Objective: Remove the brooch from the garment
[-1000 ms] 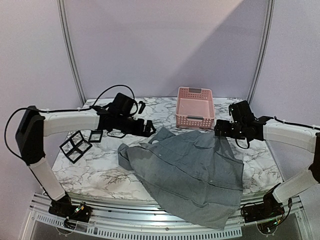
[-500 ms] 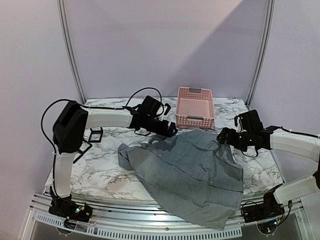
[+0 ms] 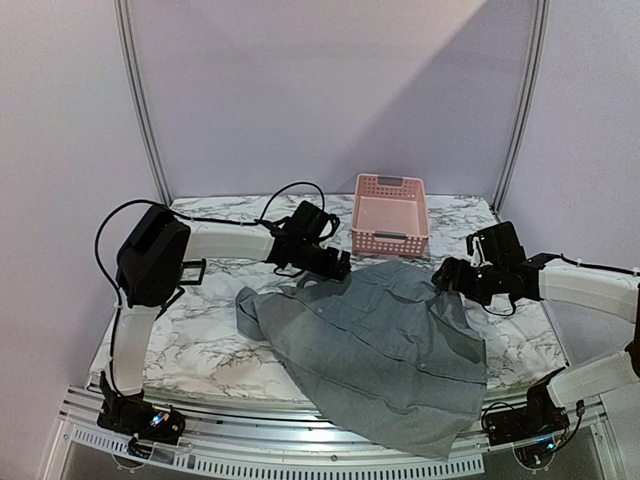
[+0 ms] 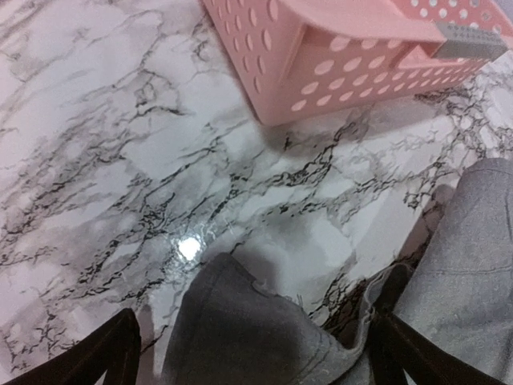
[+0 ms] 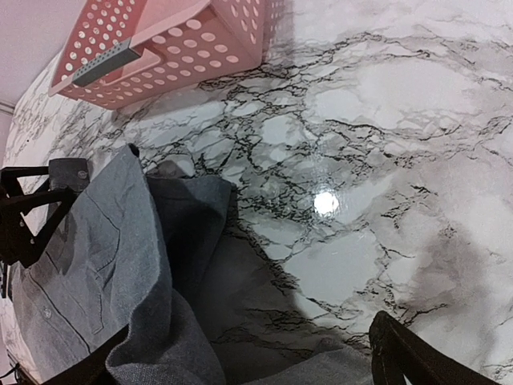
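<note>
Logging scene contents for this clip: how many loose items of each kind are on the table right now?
Grey garment: 1
Pink basket: 1
Black wire frame: 2
Total: 4. No brooch can be made out.

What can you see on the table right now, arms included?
garment: one, grey, spread over the table's middle, its near end hanging past the front edge
basket: one, pink, perforated, at the far edge just behind the garment
black frame: two showing, black, far left, partly behind the left arm
table: one, white marble with dark veins
brooch: none visible in any view
left gripper: one, black, open, over the garment's far left end near the basket
right gripper: one, black, open, at the garment's far right edge
</note>
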Robot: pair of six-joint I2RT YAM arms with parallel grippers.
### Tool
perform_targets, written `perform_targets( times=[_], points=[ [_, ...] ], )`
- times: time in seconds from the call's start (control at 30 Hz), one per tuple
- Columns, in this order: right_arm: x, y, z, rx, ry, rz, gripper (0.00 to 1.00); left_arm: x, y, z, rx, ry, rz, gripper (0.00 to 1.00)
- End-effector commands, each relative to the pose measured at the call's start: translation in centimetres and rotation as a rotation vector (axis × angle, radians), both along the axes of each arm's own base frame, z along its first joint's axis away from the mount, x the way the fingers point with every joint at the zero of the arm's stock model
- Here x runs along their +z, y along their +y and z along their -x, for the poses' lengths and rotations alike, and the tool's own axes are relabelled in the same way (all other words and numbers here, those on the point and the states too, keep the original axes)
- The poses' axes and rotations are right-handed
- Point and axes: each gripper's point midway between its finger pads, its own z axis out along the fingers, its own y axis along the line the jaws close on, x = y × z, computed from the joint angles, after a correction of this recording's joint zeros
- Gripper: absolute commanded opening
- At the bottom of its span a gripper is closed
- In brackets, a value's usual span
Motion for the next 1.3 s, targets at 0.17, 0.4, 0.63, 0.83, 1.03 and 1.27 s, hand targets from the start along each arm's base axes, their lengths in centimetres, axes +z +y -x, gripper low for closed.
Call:
perform_targets(
  times=[0.17, 0.4, 0.63, 0.83, 1.03, 1.27],
  points=[
    [-0.7, 0.2, 0.4, 0.008, 0.015, -0.015, 0.83, -1.3, 0.4, -0.2, 0.031, 0.037, -0.004, 0.91],
    [-0.6, 0.3, 0.4, 0.015, 0.011, -0.02, 0.71, -1.4, -0.2, -0.2, 0.018, 0.067, 0.046, 0.3],
    [-0.6, 0.2, 0.8, 0.038, 0.014, 0.002, 0.42, 1.4, 2.1, -1.2, 0.096, 0.009, 0.111, 0.0],
    [-1.3, 0.0, 1.1, 0.048, 0.033, 0.042, 0.15, 8.2, 6.9, -3.1, 0.236, -0.141, 0.275, 0.0],
    [-2.3, 0.5, 1.5, 0.075, 0.058, 0.077, 0.02, 11.2, 10.9, -4.2, 0.297, -0.192, 0.407, 0.0],
    [-2.1, 1.2, 1.3, 0.087, 0.055, 0.042, 0.13, 12.2, 12.1, -4.9, 0.283, -0.188, 0.463, 0.0]
  ],
)
